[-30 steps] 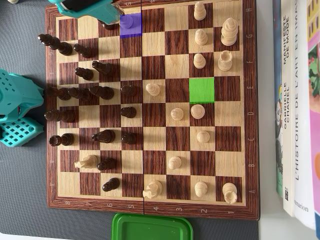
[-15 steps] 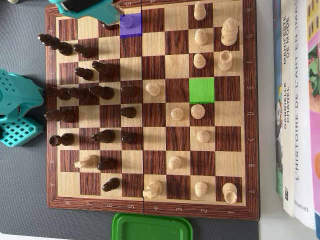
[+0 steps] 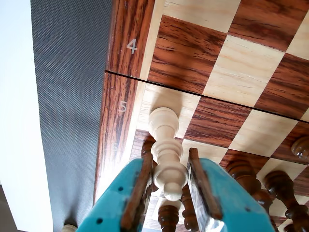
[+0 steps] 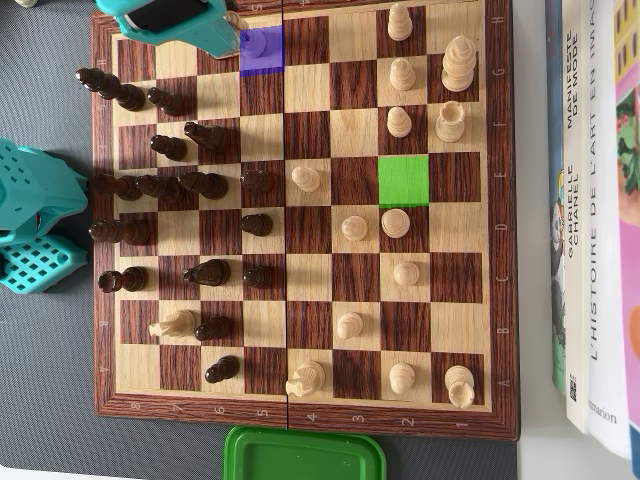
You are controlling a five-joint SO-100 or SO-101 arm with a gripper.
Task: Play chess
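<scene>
We're bracketing light queen [image 3: 166,159] between gripper [image 3: 170,193] fingers, contact unclear; queen not lifted; green square [image 4: 403,180] sitting empty, well away.

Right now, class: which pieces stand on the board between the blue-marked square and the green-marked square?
None. In the overhead view, the squares running diagonally from the blue square to the green square are bare; nearby pawns stand off that line.

The chessboard [image 4: 300,215] was viewed straight down from overhead; its edge [image 3: 120,96] was shared close-up by the wrist view.
</scene>
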